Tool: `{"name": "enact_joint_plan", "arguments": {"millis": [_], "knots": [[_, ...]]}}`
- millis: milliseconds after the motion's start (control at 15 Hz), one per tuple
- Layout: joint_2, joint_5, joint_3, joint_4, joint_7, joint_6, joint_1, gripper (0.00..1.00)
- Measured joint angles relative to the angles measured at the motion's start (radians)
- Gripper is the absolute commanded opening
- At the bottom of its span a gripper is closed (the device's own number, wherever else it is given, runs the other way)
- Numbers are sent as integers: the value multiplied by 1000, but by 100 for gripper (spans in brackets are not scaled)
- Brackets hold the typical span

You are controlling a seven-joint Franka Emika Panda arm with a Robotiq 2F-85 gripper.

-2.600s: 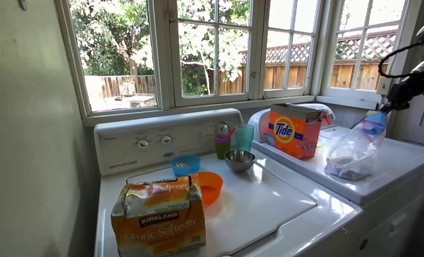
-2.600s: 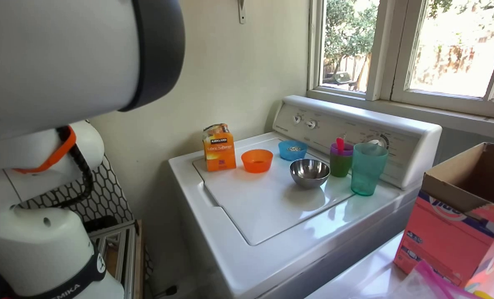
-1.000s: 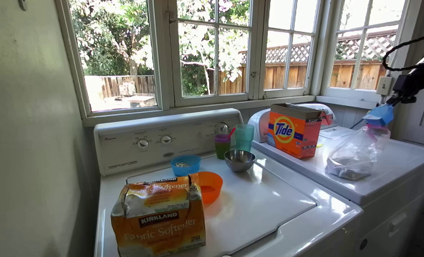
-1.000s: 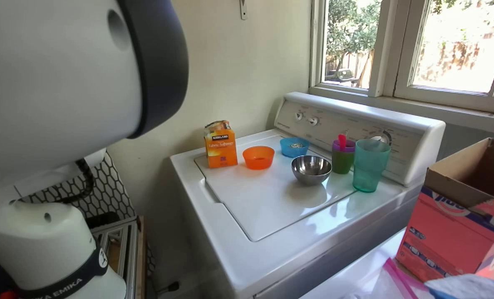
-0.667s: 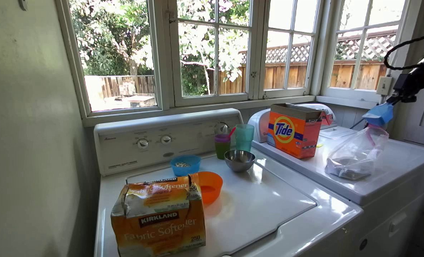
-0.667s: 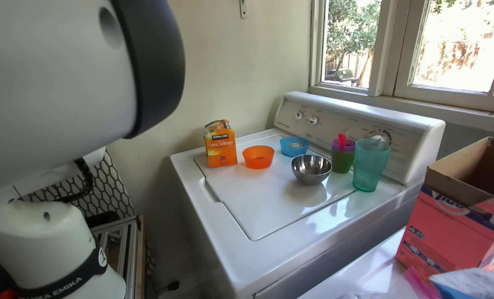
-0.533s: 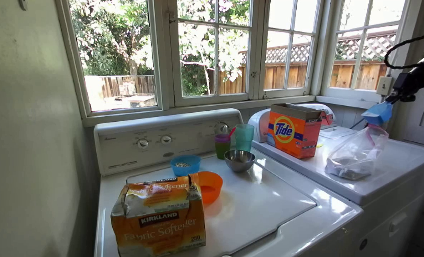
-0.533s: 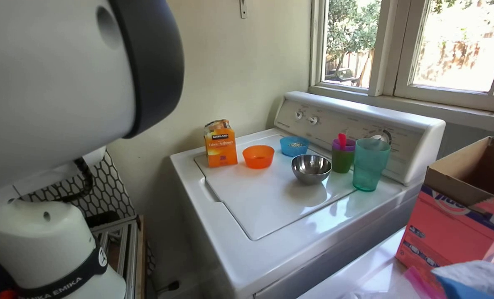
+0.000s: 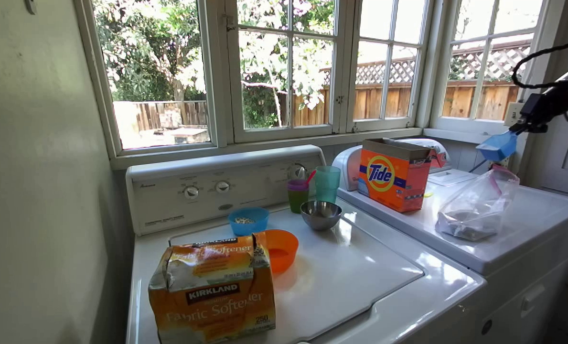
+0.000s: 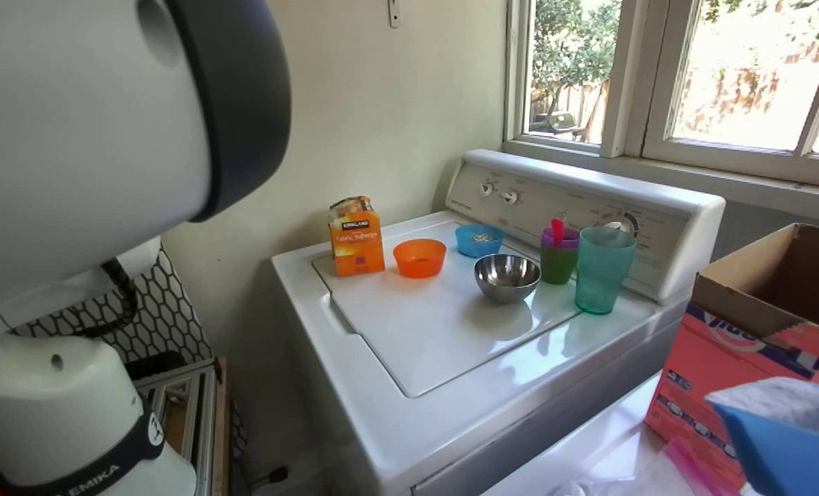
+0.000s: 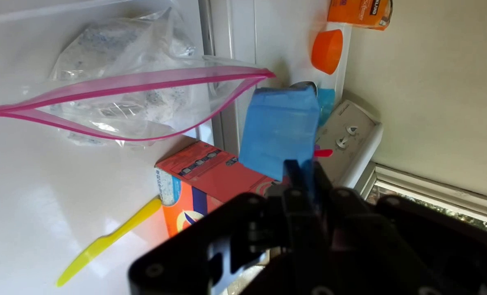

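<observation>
Two white machines (image 9: 346,277) stand below windows (image 9: 289,71), the claw (image 11: 304,170) gripping a seemingly laden blue scoop (image 11: 282,127).

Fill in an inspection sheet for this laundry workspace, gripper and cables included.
Surface: glossy white washer, white machine top beside it.
Job's things: blue scoop carrying white grainy powder; zip bag, mouth open, holding blue-flecked powder.
Clutter: yellow knife by the opened Tide box; on the washer, steel bowl, orange bowl, blue bowl, purple-and-green cups with pink spoon, teal cup, softener box.
Gripper: closed on the blue scoop.
Cables: black cable looping off the arm.
Surroundings: windows, light switch, pale wall. People: nothing seen.
</observation>
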Motion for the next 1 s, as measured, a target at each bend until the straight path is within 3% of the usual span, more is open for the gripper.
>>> {"name": "enact_joint_plan", "arguments": {"millis": [1000], "knots": [[0,-1,31,0,28,0,72,2]]}}
